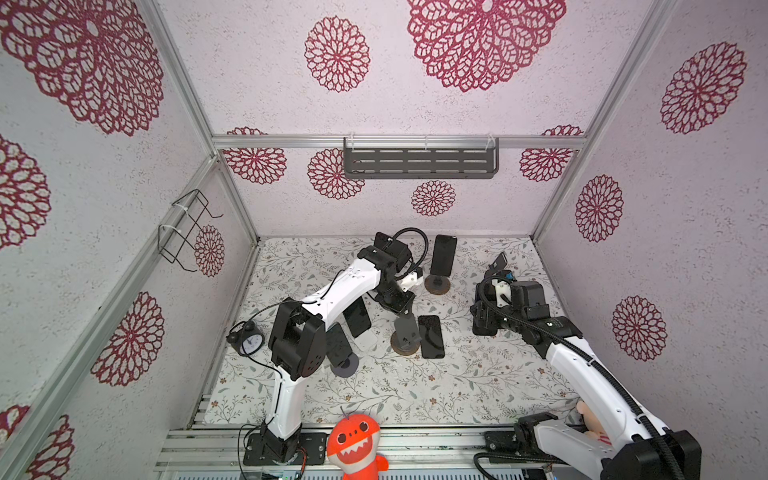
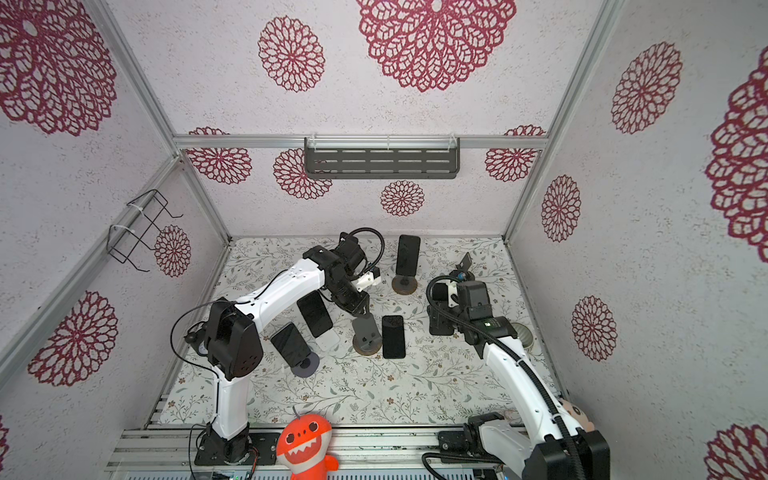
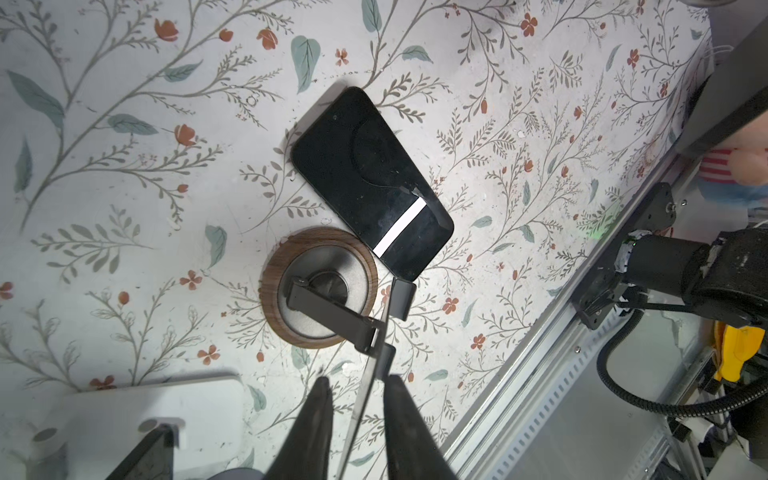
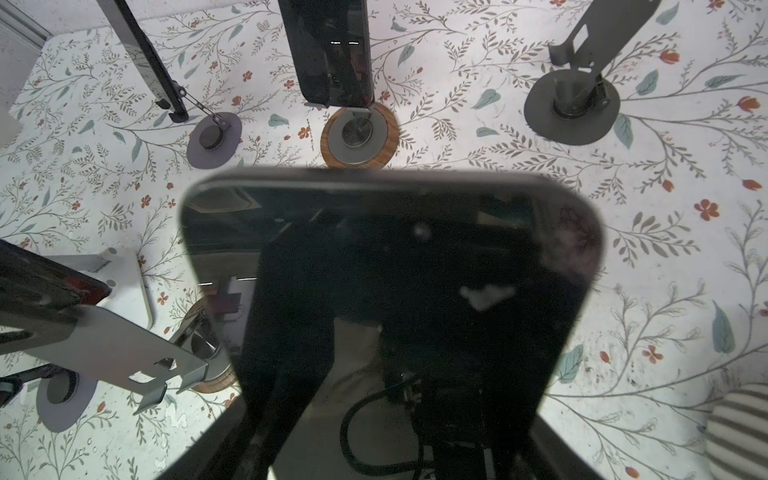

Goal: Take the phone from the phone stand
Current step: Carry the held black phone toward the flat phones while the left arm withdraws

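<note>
Done: centre phone (image 1: 431, 336) flat beside empty stand (image 1: 404, 332)
Left gripper (image 3: 357, 380): ajar, empty
Right gripper (image 1: 482, 324): clamping second phone (image 4: 390, 291)
Pending: upper phone (image 1: 443, 254) docked

Lab robot cell: alu frame (image 1: 291, 142), patterned wall panels (image 1: 478, 208).
</note>
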`<action>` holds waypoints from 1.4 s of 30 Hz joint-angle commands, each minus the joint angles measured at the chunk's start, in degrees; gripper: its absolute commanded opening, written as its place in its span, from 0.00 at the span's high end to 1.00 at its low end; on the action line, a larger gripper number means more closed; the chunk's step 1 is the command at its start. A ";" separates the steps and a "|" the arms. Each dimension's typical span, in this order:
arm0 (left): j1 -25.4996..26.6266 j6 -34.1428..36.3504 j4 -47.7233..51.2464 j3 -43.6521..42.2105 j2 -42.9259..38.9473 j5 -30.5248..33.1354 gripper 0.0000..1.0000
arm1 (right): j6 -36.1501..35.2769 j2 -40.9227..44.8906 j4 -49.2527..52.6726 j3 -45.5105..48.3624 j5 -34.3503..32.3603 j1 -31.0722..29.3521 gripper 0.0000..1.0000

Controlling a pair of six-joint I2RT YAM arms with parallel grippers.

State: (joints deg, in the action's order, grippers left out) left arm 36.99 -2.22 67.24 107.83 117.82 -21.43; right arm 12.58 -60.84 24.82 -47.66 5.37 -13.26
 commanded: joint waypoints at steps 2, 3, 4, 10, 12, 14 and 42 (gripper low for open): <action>0.54 0.70 0.41 -0.07 0.51 -1.33 0.82 | -0.86 0.77 -1.68 -1.12 -0.11 0.49 0.50; 0.62 0.74 0.43 -0.15 0.52 -1.42 0.83 | -0.88 0.86 -1.75 -1.06 -0.13 0.51 0.49; 0.62 0.90 0.43 -0.17 0.51 -1.51 0.84 | -0.96 0.85 -1.86 -1.04 -0.15 0.57 0.49; 0.80 0.93 0.70 -0.47 0.83 -2.16 0.81 | -1.13 0.80 -2.02 -0.77 -0.35 0.60 0.49; 0.80 0.89 0.83 -0.38 0.91 -2.82 0.88 | -1.15 0.77 -2.00 -0.60 -0.44 0.70 0.49; 0.79 0.81 0.85 0.01 0.83 -3.06 0.93 | -1.15 0.72 -2.05 -0.51 -0.50 0.76 0.49; -20.27 -0.30 9.63 28.95 -4.77 -16.61 1.00 | 0.28 1.15 -2.80 0.98 1.00 0.84 0.50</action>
State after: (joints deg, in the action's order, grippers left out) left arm 21.45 -3.03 74.35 134.26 116.79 -34.28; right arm 12.16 -60.84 24.43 -46.46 6.09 -12.73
